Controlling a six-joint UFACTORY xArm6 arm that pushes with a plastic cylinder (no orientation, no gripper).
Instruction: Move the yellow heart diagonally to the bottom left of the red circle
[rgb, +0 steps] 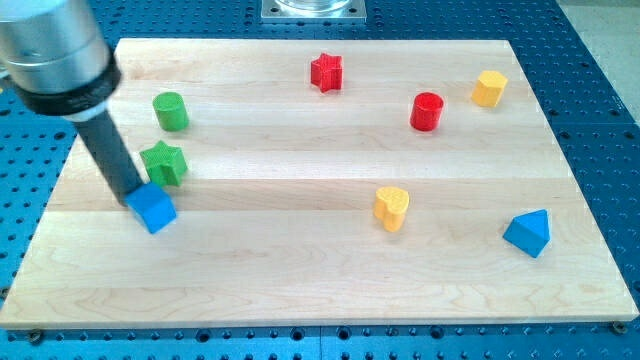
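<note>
Dark rod's my tip (134, 200) touching blue cube (153, 209), wooden board (300, 270)

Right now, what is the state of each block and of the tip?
yellow heart: below-left of red circle, apart.
yellow hexagon: alone.
red star: alone.
green cylinder: upright.
green star: close above blue cube.
blue cube: at my tip.
blue triangle: alone.
my tip: at the cube's left.

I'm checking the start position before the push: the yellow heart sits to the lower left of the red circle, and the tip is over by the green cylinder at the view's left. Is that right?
One detail is off. In the camera view my tip is at the blue cube, not the green cylinder, which stands farther up. The yellow heart does sit lower left of the red circle.
</note>
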